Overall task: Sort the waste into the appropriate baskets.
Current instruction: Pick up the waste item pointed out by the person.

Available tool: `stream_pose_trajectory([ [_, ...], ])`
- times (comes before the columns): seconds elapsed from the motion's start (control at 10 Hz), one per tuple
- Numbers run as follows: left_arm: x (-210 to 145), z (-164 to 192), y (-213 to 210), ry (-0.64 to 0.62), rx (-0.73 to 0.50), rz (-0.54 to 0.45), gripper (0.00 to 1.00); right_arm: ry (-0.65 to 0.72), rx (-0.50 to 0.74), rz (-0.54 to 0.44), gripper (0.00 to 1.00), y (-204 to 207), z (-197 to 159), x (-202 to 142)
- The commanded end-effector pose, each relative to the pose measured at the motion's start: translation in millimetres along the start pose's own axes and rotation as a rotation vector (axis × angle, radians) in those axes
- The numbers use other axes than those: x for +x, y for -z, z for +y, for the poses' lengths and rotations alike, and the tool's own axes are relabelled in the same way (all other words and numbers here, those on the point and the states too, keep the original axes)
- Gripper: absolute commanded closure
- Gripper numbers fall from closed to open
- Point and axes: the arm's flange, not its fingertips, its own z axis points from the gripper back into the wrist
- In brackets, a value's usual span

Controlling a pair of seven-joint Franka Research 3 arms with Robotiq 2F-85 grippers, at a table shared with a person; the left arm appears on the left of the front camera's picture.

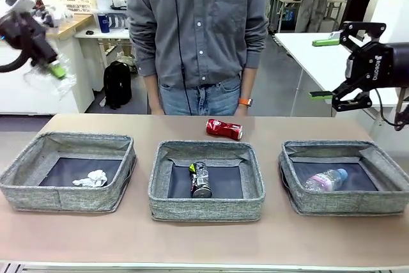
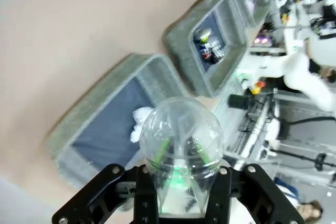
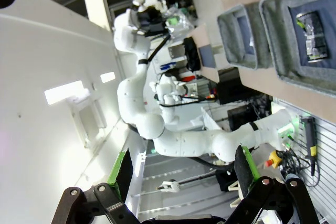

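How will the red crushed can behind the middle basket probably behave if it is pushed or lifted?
The red crushed can looks dented and lies on its side, so it would likely skid or wobble rather than roll cleanly. Being crushed, it is probably empty and light. Its creased metal may buckle further under a tight squeeze.

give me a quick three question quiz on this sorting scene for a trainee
1. True or false: the red crushed can lies on the table, outside all three baskets.
2. Fill in: the clear plastic bottle lies in the robot's ___ basket.
3. The left gripper is shut on: A crumpled white paper, B clear plastic cup, C dark crushed can.
Key: 1 true; 2 right; 3 B.
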Motion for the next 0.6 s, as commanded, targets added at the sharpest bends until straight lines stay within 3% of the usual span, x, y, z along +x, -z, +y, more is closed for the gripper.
stream_pose_trajectory([
  [0.0, 19, -50, 21, -0.142, -0.026, 0.001, 0.84, 0.017, 0.016, -0.006, 0.0, 0, 3, -1],
  [0.2, 50, -127, 60, -0.296, 0.039, 0.112, 0.84, 0.017, 0.016, -0.006, 0.0, 0, 3, -1],
  [0.5, 81, -231, 106, -0.331, 0.186, 0.195, 0.84, 0.017, 0.016, -0.006, 0.0, 0, 3, -1],
])
